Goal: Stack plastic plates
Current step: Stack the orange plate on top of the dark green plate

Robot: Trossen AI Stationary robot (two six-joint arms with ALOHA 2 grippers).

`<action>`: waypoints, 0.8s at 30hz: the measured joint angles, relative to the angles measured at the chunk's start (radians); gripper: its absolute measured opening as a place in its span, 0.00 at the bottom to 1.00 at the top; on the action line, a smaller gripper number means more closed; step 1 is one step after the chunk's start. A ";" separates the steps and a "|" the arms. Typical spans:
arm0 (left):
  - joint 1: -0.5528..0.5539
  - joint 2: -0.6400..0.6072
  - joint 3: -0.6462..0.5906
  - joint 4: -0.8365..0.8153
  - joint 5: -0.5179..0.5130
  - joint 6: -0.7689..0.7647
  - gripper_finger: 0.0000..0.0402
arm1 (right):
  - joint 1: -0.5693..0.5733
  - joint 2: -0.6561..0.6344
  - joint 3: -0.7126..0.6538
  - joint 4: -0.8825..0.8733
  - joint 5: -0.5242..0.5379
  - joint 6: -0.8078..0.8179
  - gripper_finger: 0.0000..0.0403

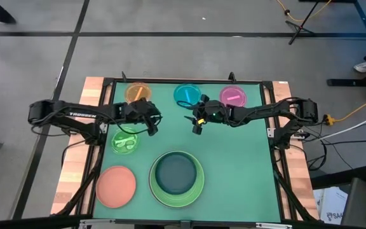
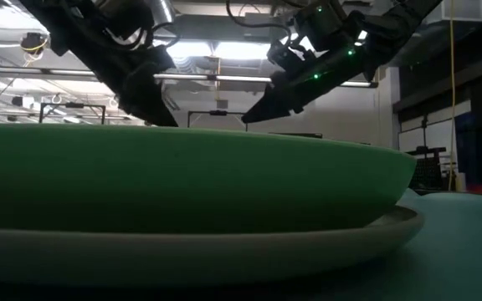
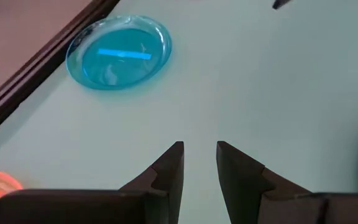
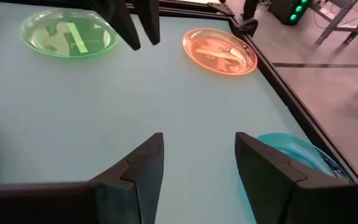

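Near the table's near edge, the dark teal plate [image 1: 175,173] lies in the light green plate [image 1: 196,191], which rests on a grey-white one [image 2: 224,251]. The salmon plate [image 1: 116,186] lies left of that stack. The translucent green plate [image 1: 125,141] lies flat beside my left gripper [image 1: 151,124]. Orange [image 1: 138,93], cyan [image 1: 187,95] and magenta [image 1: 233,97] plates line the far edge. My left gripper [image 3: 199,152] hovers open over bare mat. My right gripper [image 1: 196,125] [image 4: 197,146] hovers open near the cyan plate [image 4: 297,152].
A black frame [image 1: 183,81] borders the green mat, with wooden table edges [image 1: 91,95] outside it. Bare mat [image 1: 240,159] stretches right of the stack. The two grippers face each other across a short gap at mid-table. Cables [image 1: 354,114] run on the floor at right.
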 joint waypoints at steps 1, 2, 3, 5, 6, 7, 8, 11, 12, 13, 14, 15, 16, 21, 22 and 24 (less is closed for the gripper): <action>-0.001 -0.013 0.000 -0.014 -0.004 -0.008 0.22 | 0.000 0.000 0.000 -0.001 -0.008 0.009 0.46; -0.002 -0.025 0.000 -0.031 -0.014 -0.014 0.22 | 0.000 0.000 0.000 -0.004 -0.019 0.014 0.46; -0.004 -0.038 0.000 -0.040 -0.028 -0.018 0.22 | 0.000 0.000 0.000 -0.008 -0.027 0.015 0.46; -0.004 -0.062 0.000 -0.050 -0.051 -0.024 0.22 | 0.000 0.000 0.000 -0.013 -0.028 0.015 0.46; -0.003 -0.075 0.000 -0.055 -0.055 -0.029 0.22 | 0.000 0.000 0.000 -0.012 -0.028 0.015 0.46; -0.003 -0.085 0.000 -0.061 -0.059 -0.033 0.22 | 0.000 0.000 0.000 -0.011 -0.028 0.015 0.46; -0.003 -0.090 0.000 -0.063 -0.064 -0.034 0.22 | 0.000 0.000 0.000 -0.010 -0.027 0.015 0.46; -0.004 -0.099 0.000 -0.078 -0.068 -0.040 0.22 | 0.000 0.000 0.000 -0.009 -0.025 0.017 0.46; -0.004 -0.100 0.000 -0.077 -0.067 -0.044 0.22 | 0.000 0.000 0.000 -0.011 -0.025 0.021 0.46; -0.004 -0.100 0.000 -0.076 -0.068 -0.047 0.22 | 0.000 0.000 0.000 -0.017 -0.025 0.030 0.46; -0.004 -0.100 0.000 -0.081 -0.071 -0.048 0.22 | 0.000 0.000 0.000 -0.024 -0.026 0.043 0.46; -0.002 -0.100 0.000 -0.084 -0.073 -0.049 0.22 | 0.000 0.000 0.000 -0.031 -0.025 0.051 0.46; 0.003 -0.100 0.000 -0.086 -0.075 -0.046 0.23 | 0.000 0.000 0.000 -0.040 -0.026 0.061 0.46; 0.048 -0.099 0.000 -0.098 -0.079 -0.042 0.29 | 0.008 0.000 0.000 -0.082 -0.072 0.096 0.46; 0.056 -0.100 0.000 -0.105 -0.078 -0.041 0.31 | 0.014 0.000 0.000 -0.088 -0.076 0.098 0.46; 0.073 -0.100 0.000 -0.128 -0.073 -0.040 0.35 | 0.036 0.000 0.000 -0.099 -0.075 0.098 0.46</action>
